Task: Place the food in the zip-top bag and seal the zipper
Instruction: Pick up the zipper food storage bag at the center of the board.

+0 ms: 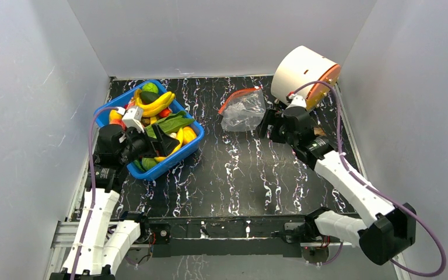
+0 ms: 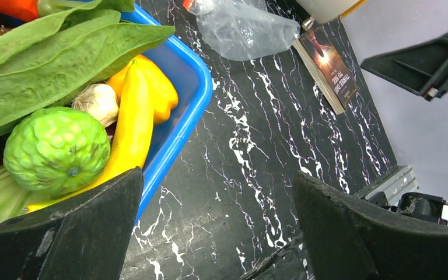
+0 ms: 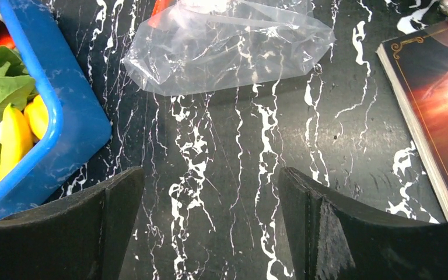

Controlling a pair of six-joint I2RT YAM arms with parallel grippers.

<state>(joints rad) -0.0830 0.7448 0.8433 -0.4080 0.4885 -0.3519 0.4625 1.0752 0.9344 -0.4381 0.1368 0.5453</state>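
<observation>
While the toy food [image 1: 157,104] fills one blue plastic basket [image 2: 201,87], one clear crinkly zip-top bag [image 3: 227,46] lies apart on the black bench [image 1: 233,175]. The left claw [image 2: 216,233] and right claw [image 3: 210,227] gape empty.

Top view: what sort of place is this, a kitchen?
Probably a robot test booth, not a kitchen. Plain white walls box in a black marbled table, a left arm and right arm are bolted at its near edge, and the blue basket holds toy food near a clear zip-top bag.
</observation>
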